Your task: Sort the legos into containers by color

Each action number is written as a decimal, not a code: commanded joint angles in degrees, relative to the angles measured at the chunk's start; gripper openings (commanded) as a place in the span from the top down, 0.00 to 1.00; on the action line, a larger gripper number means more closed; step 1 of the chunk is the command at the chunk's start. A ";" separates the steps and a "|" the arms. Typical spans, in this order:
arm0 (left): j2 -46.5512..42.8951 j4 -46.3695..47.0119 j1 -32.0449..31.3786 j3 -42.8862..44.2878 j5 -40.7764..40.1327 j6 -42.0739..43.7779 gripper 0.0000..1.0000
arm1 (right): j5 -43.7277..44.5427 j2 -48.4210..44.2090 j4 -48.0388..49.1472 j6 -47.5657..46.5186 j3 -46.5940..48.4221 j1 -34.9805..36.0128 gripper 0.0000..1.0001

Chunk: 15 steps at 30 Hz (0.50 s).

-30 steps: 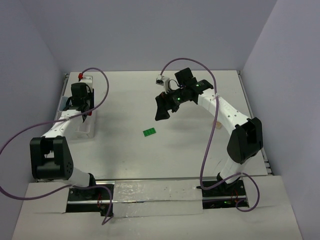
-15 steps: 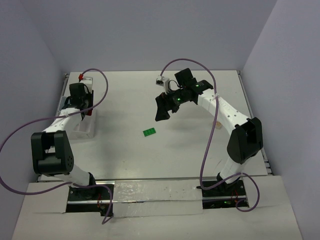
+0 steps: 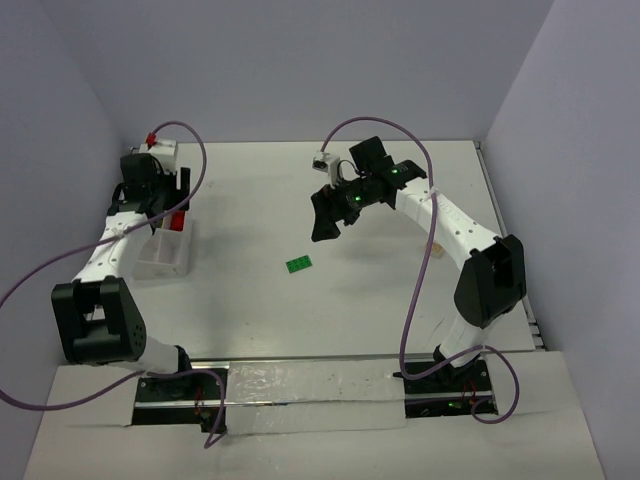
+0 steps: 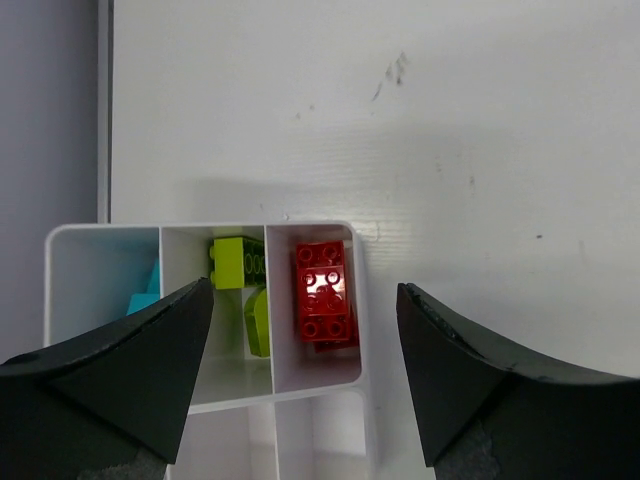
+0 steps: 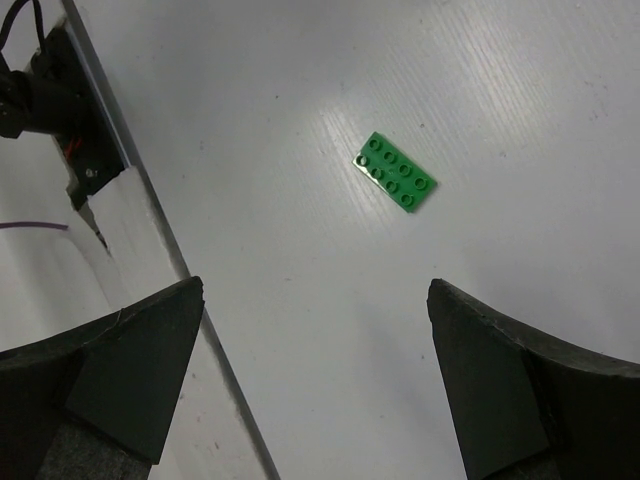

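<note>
Hovering over the small translucent white plastic box with thin-walled square compartments (image 4: pixel 357 300), the left gripper (image 4: pixel 303 288) has its two dark fingers (image 4: pixel 130 370) spread wide, one over the left part of the box's far row and the other just right of the box, and nothing is held between them. In that row, seen from the left wrist, the right-hand compartment holds a red studded rectangular brick (image 4: pixel 323 290) lying studs up. The middle one holds yellow-green bricks (image 4: pixel 238 262), and the left one holds a light blue piece (image 4: pixel 145 296) partly hidden by a finger. From above, the box sits near the left edge of the white tabletop (image 3: pixel 250 200), close to the left arm. A flat bright green plate with two rows of four studs (image 5: pixel 395 173) lies alone on the bare surface near the table's middle, well apart from the box. The right gripper (image 5: pixel 316 290) hangs above the table on the far side of this plate. Its fingers (image 5: pixel 120 370) are also fully parted and empty, and the plate is visible between them without being touched.
</note>
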 commanded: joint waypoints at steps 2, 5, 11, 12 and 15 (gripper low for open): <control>-7.60 -4.92 0.16 5.43 7.20 -1.11 0.16 | 2.96 -4.66 -0.73 -1.01 -2.31 -2.03 0.00; -9.17 -7.66 0.00 5.86 10.76 -0.94 0.15 | 4.96 -5.52 -1.42 -1.70 -4.75 -4.72 0.00; -12.63 -13.17 -1.40 4.74 16.28 -0.58 0.11 | 9.86 -7.73 -4.50 -5.56 -9.25 -12.19 0.00; -12.82 -13.64 -1.98 4.60 15.96 -0.71 0.11 | 11.11 -7.93 -5.21 -6.21 -9.77 -13.63 0.00; -13.35 -14.58 -3.24 4.03 15.34 -0.65 0.10 | 13.63 -8.46 -7.21 -8.34 -11.01 -17.18 0.00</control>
